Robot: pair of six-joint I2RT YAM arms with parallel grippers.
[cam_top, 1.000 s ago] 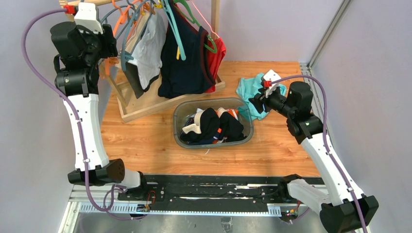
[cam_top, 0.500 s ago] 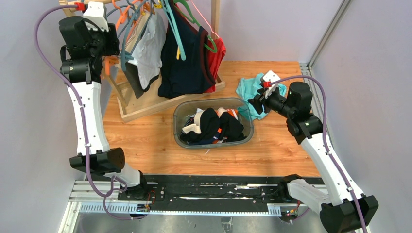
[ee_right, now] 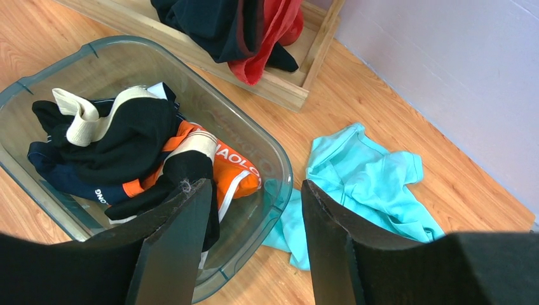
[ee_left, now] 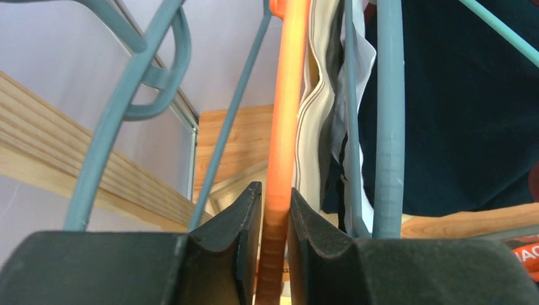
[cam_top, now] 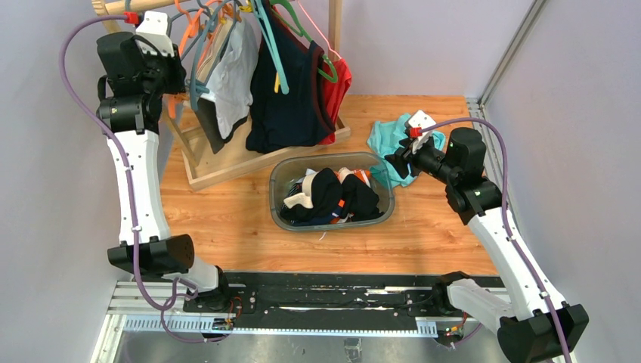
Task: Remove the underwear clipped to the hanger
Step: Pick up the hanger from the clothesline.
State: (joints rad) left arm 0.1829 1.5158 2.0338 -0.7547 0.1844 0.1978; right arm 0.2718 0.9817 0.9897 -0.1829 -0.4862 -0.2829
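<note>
Wooden rack [cam_top: 219, 170] holds white-grey underwear [cam_top: 230, 72], seemingly not yet unclipped; other briefs [cam_top: 332, 193] fill the clear bin [cam_top: 276, 189]. Left end effector [ee_left: 274, 190] pinches an orange hanger [ee_left: 289, 95]; right end effector [ee_right: 255, 185] gapes empty.

Underwear [cam_top: 230, 76] hangs limp on rack [cam_top: 227, 162] (white-grey).

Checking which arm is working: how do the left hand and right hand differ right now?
The left hand grips the orange hanger. The right hand hovers near the bin, holding nothing. The left hand's fingers nearly meet, while the right hand's stand wide apart. Both have black fingers.
</note>
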